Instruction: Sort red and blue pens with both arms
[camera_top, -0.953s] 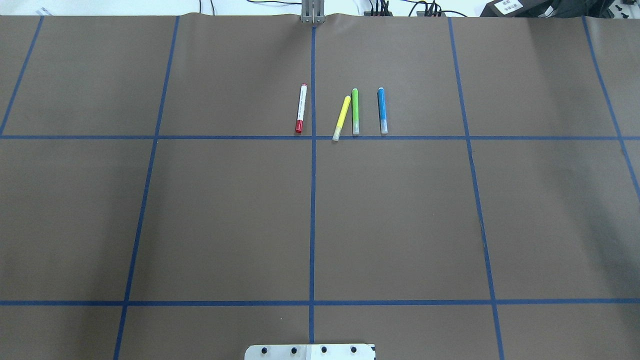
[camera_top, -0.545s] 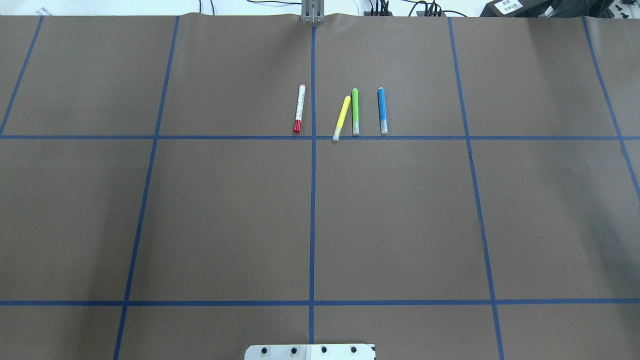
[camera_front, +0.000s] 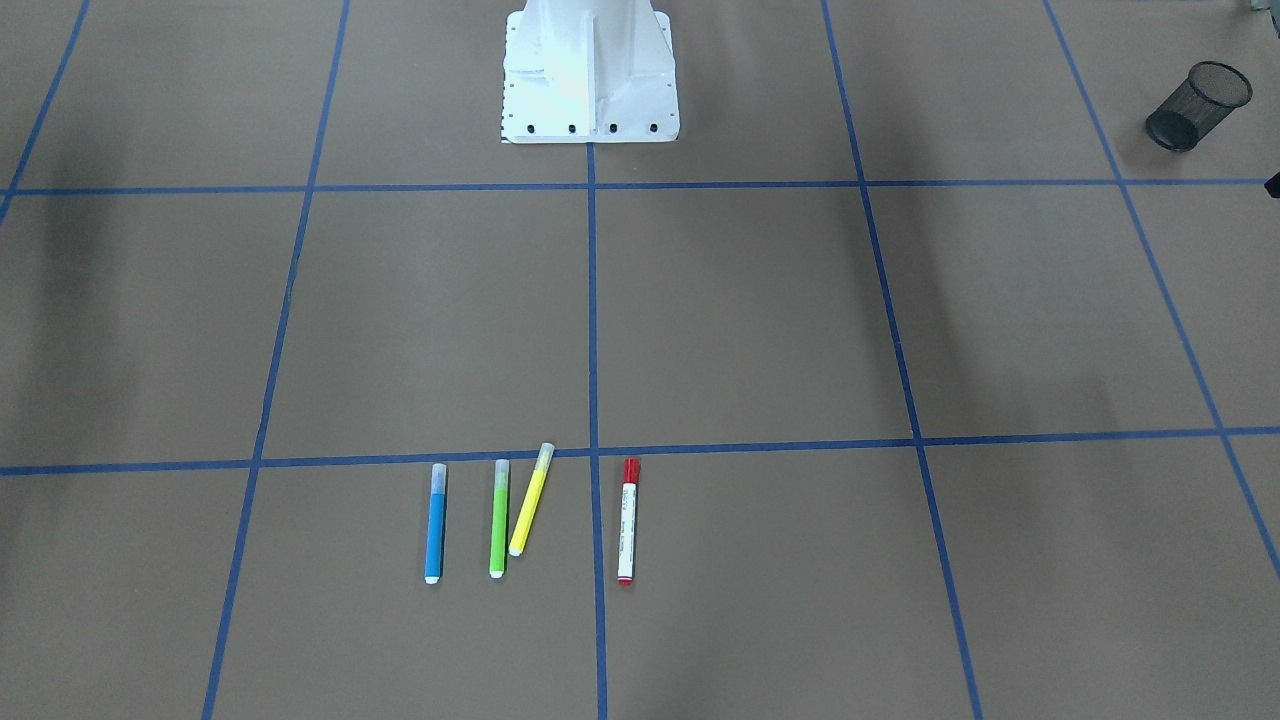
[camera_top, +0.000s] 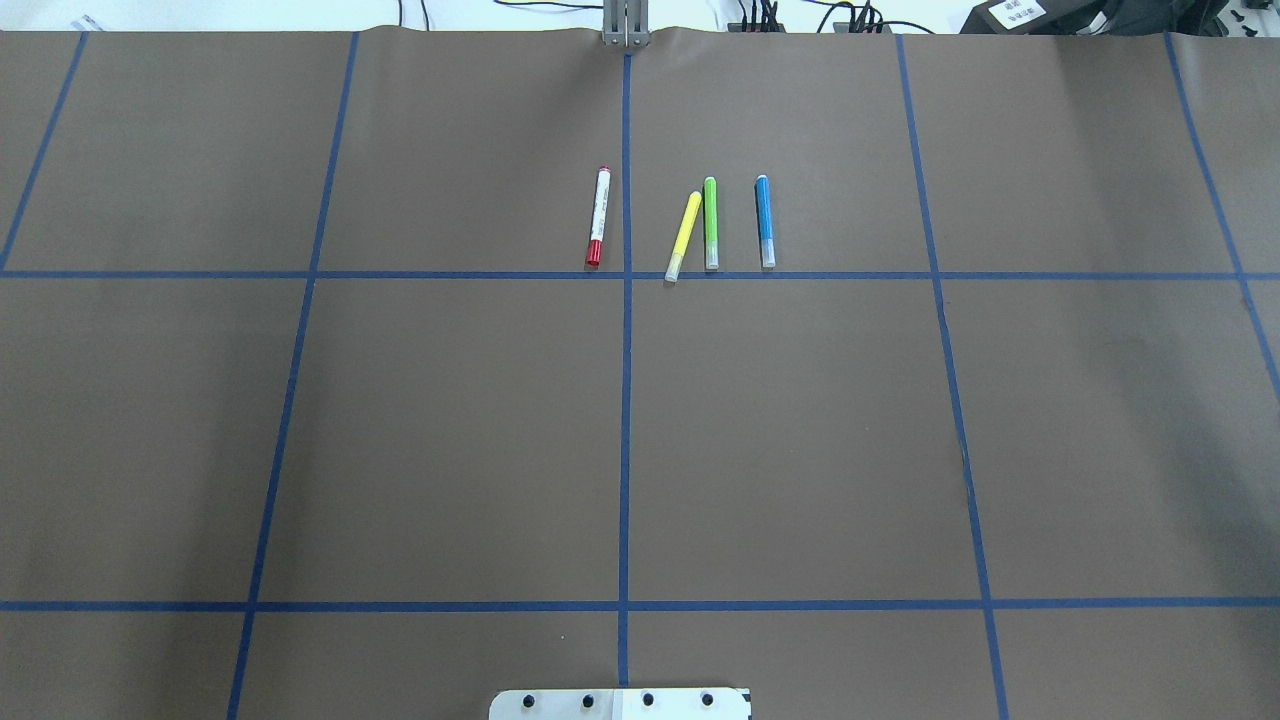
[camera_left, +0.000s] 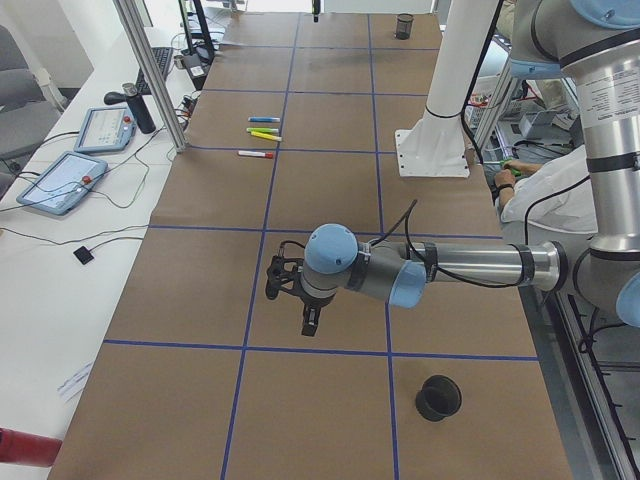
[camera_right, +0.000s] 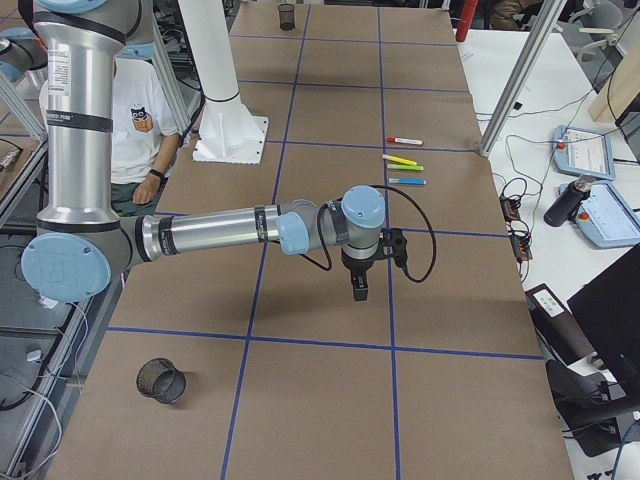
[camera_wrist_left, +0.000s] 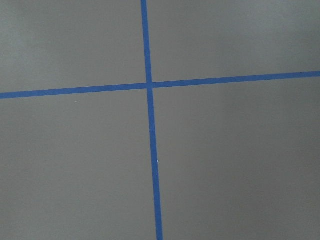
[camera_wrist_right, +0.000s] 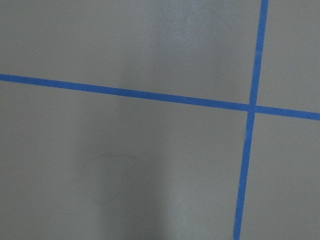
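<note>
We see the red pen (camera_top: 598, 216) flat on the brown-paper table (camera_top: 450, 430), just on the robot's L of the centre tape line (camera_top: 625, 420), red cap toward the robot and near the cross tape. The blue pen (camera_top: 764, 221) lies on the R side of that line, roughly parallel, translucent cap also toward the robot. Between them are a green marker (camera_top: 711, 222) and a tilted yellow marker (camera_top: 684, 236); their far ends sit just beside each other, and we can't tell if they touch.

The left arm (camera_left: 440, 268) reaches out level over the table's L end, its left gripper (camera_left: 311, 322) pointing down, well apart from the pens. The right arm (camera_right: 220, 232) does likewise at the R end, right gripper (camera_right: 359, 285) pointing down. Both grippers show in side views only, so we can't tell if the fingers are spread or pressed together. The wrist cams show just paper and tape crossings. A black mesh cup (camera_left: 438, 397) stands near the L end and another (camera_right: 160, 380) near the R end. The white pedestal (camera_front: 590, 70) stands at the centre line.
</note>
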